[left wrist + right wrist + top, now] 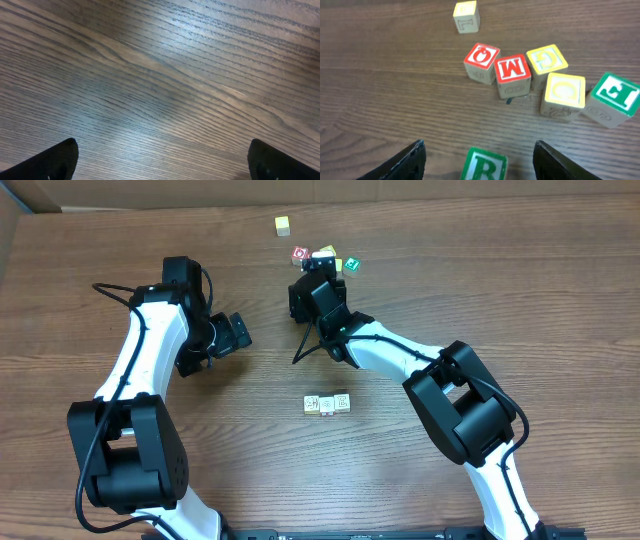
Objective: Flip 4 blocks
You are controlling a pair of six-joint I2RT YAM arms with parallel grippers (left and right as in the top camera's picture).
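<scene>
Because the green "R" block point(484, 167) sits letter-up on the table point(380, 80) between the fingers of the right gripper point(479, 147), with bare wood showing on either side of it, the step in hand looks like taking this cube to turn it over. Those jaws stand well apart and hold nothing; neither finger touches the block. To do it well, I judge the gripper should come down square to the block's side faces and centred, so both pads meet it together. It should close low enough that the cube cannot pivot out. Just beyond the block lies a cluster: the red "O" cube point(481, 57), a second red cube point(512, 70), two yellow-faced cubes point(564, 92) and a green-faced cube point(615, 100). The fingers have room, but a wide swing while rolling the block could knock these neighbours. Nearer the robot, three blocks point(327, 404) with pale faces up lie touching in a row, and this one probably belongs with them. The left gripper point(162, 150) hangs over bare wood, wide open and empty.
</scene>
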